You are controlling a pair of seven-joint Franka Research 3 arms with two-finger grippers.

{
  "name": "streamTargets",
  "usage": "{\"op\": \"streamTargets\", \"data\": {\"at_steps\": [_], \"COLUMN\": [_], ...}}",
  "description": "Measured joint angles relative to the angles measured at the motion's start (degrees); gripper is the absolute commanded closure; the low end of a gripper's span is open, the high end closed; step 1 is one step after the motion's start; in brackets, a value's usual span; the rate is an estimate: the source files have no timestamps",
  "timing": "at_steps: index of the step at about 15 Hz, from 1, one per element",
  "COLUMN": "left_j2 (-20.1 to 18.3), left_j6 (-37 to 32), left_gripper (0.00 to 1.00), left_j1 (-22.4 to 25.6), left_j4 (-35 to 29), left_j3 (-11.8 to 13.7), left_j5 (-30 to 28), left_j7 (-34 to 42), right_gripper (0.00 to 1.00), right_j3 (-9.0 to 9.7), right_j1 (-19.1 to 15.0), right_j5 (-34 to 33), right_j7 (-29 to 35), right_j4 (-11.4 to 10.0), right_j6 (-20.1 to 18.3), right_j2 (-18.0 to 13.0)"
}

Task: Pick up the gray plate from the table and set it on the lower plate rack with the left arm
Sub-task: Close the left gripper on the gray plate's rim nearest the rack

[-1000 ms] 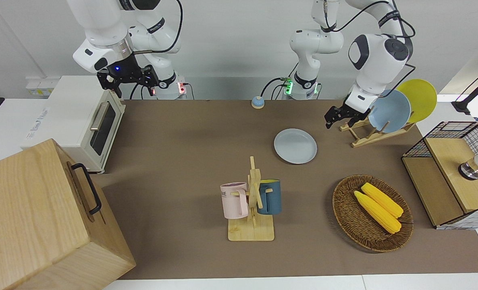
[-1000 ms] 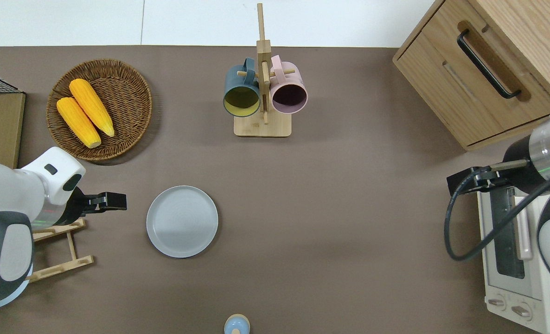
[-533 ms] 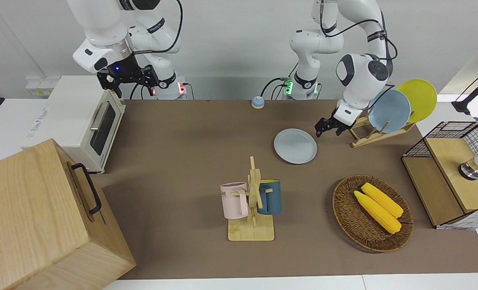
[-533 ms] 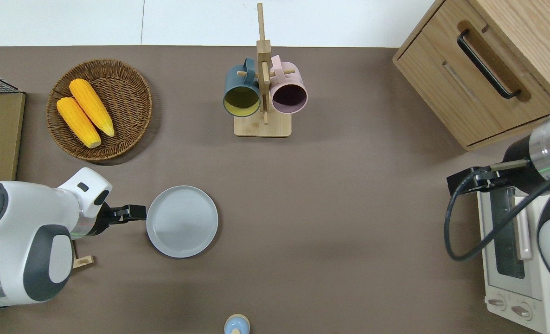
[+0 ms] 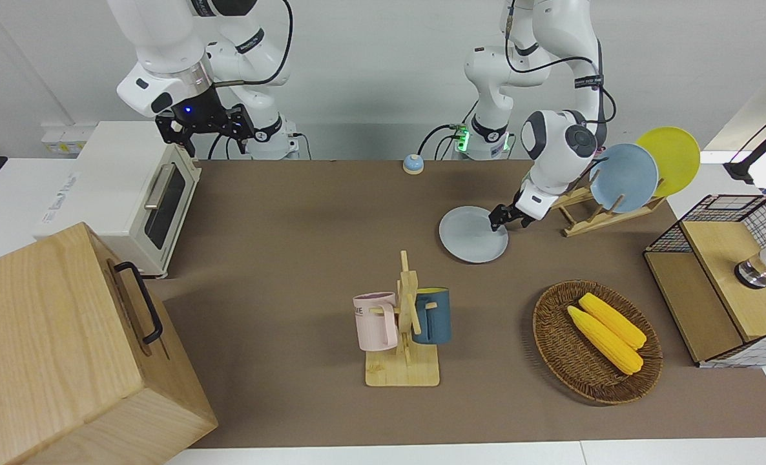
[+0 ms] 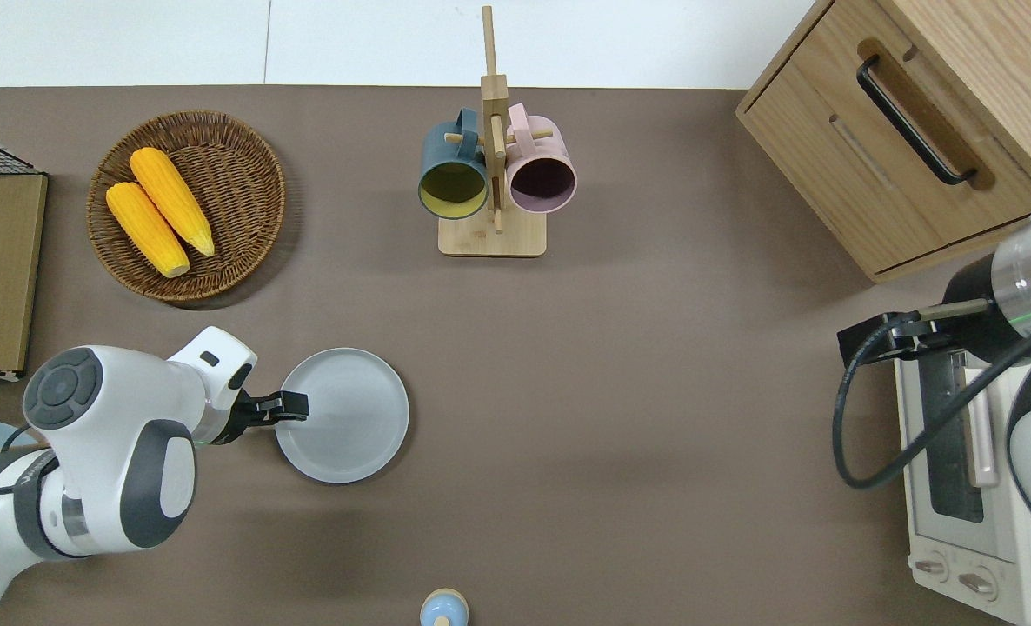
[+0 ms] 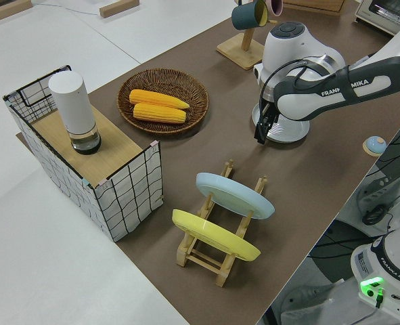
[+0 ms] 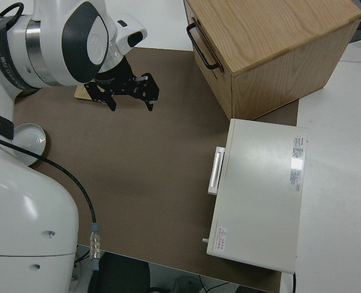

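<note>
Reach step: my left tool point(image 6: 288, 406) is over the gray plate's point(image 6: 350, 417) rim, fingers wide open. Plate flat on the desk point(image 6: 620, 391), toward the left arm's end. Next: pinch rim, carry to rack point(image 7: 220, 254).

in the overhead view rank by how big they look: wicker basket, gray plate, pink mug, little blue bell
1. wicker basket
2. gray plate
3. pink mug, though it hangs raised on the mug tree, nearer the camera
4. blue bell
</note>
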Motion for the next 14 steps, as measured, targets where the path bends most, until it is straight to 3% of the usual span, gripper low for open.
{"op": "streamTargets", "data": {"at_steps": [3, 4, 7, 8, 14], "left_j2": [0.97, 1.21, 1.62, 1.71, 1.81], "left_j6": [0.98, 1.40, 2.10, 2.20, 2.27], "left_gripper": [0.09, 0.19, 0.86, 1.00, 1.00], "left_j1": [-0.67, -0.82, -0.92, -0.92, -0.95], "left_j4": [-0.13, -0.26, -0.53, -0.56, -0.67], "left_j3": [-0.15, -0.16, -0.24, -0.26, -0.36], "left_j5": [-0.10, -0.11, -0.13, -0.13, -0.13], "left_j7": [-0.68, -0.76, -1.08, -1.49, -2.86], "right_gripper": [0.017, 0.017, 0.017, 0.017, 0.017], "right_j3": [0.00, 0.00, 0.00, 0.00, 0.00], "right_j1": [0.00, 0.00, 0.00, 0.00, 0.00], "right_j5": [0.00, 0.00, 0.00, 0.00, 0.00], "right_j7": [0.00, 0.00, 0.00, 0.00, 0.00], "right_j4": [0.00, 0.00, 0.00, 0.00, 0.00], "right_j6": [0.00, 0.00, 0.00, 0.00, 0.00], "right_j2": [0.00, 0.00, 0.00, 0.00, 0.00]}}
